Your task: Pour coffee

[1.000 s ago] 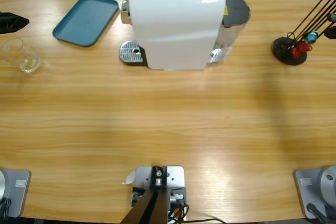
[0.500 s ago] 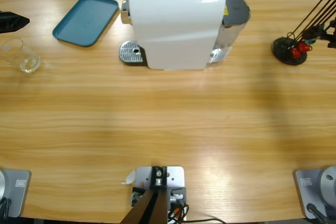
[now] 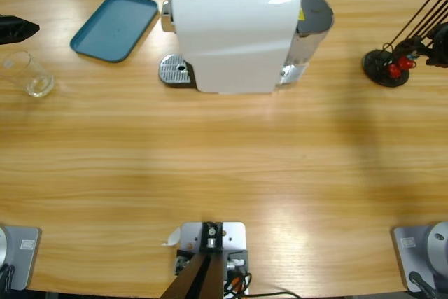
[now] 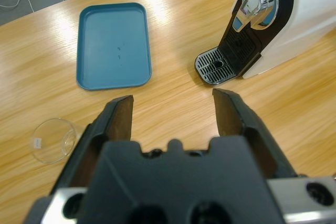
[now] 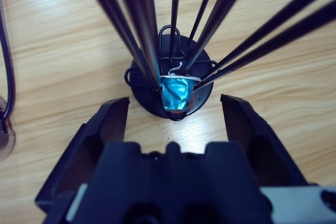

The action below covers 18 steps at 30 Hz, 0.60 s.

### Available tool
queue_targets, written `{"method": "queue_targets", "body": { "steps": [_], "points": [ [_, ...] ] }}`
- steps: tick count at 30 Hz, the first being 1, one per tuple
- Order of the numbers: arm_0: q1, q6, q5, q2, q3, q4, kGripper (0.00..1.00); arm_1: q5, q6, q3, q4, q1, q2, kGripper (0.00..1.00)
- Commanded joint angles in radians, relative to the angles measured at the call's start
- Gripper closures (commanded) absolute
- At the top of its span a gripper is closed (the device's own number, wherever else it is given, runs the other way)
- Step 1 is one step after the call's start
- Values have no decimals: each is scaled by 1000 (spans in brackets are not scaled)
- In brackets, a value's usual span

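A clear glass tumbler (image 3: 28, 75) stands near the table's left edge, empty. The same tumbler (image 4: 52, 140) shows at the lower left of the left wrist view. My left gripper (image 4: 176, 103) is open and empty, hovering above the table, apart from the tumbler. Its black tip (image 3: 21, 29) pokes in at the left edge. My right gripper (image 5: 176, 106) is open, its jaws on either side of a blue capsule (image 5: 176, 93) hanging in the black wire capsule stand (image 3: 383, 69). Only its edge (image 3: 439, 35) shows in the high view.
The white coffee machine (image 3: 234, 33) stands at the back middle, with a metal drip grate (image 3: 175, 70) at its left. A teal tray (image 3: 115, 26) lies between the machine and the tumbler. Red capsules (image 3: 395, 68) sit low on the stand. Its thin black rods (image 5: 136, 19) rise past the right gripper.
The right gripper has come in from the right edge toward the capsule stand and now covers the blue capsule in the high view. The left gripper and the tumbler have not moved.
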Motion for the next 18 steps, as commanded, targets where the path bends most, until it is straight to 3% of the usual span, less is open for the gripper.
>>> {"method": "queue_targets", "body": {
  "steps": [1,4,8,11,12,14,18],
  "points": [
    [9,4,-11,26,34,-12,354,16,-4,6,-13,9,48,248],
    [9,4,-11,26,34,-12,354,14,-4,6,-13,9,47,373],
    [9,4,-11,26,33,-12,354,11,-4,7,-13,9,48,732],
    [9,4,-11,25,33,-12,354,14,-4,8,-13,9,52,831],
    [9,4,-11,25,32,-12,354,14,-4,8,-13,9,53,947],
    [9,4,-11,23,33,-12,354,13,-4,9,-13,9,53,1000],
    [9,4,-11,22,33,-12,354,13,-4,10,-14,9,57,1000]
  ]
}}
